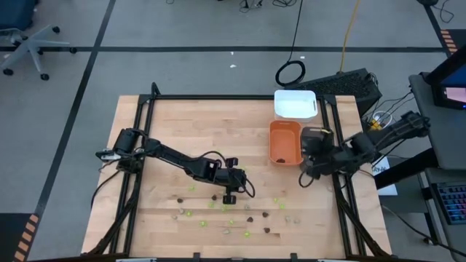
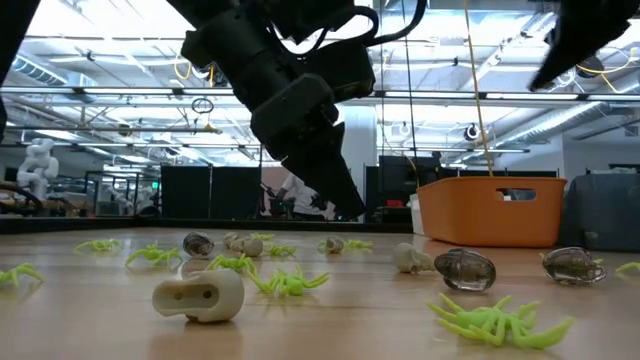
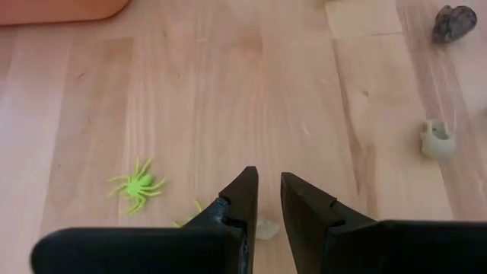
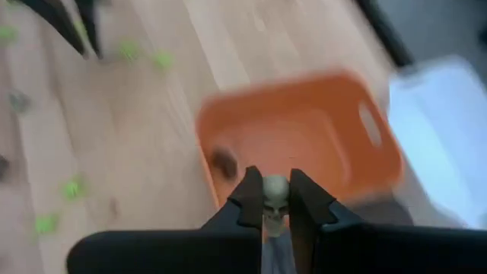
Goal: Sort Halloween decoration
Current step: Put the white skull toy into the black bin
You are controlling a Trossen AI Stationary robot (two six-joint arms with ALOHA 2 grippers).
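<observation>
Wooden planks of the table (image 1: 182,131) fill the middle of the high view, with the left gripper (image 1: 234,191) low over the middle among scattered spiders, skulls and dark pieces near the front edge, and the right gripper (image 1: 309,169) just right of the orange tray (image 1: 285,141), which sits in front of the white tray (image 1: 295,103). From the low view a pale skull (image 2: 199,296) and a green spider (image 2: 492,319) lie nearest, the orange tray far right. On the left wrist view the jaws stand slightly apart over bare wood near a green spider (image 3: 137,185); on the right wrist view the jaws are clamped on a small skull (image 4: 275,192) above the orange tray's near rim.

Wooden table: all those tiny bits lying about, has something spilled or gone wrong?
Nothing looks wrong. Lime-green plastic spiders, pale skulls and dark brown pieces lie loose on the wooden table. The orange plastic tray sits upright.
</observation>
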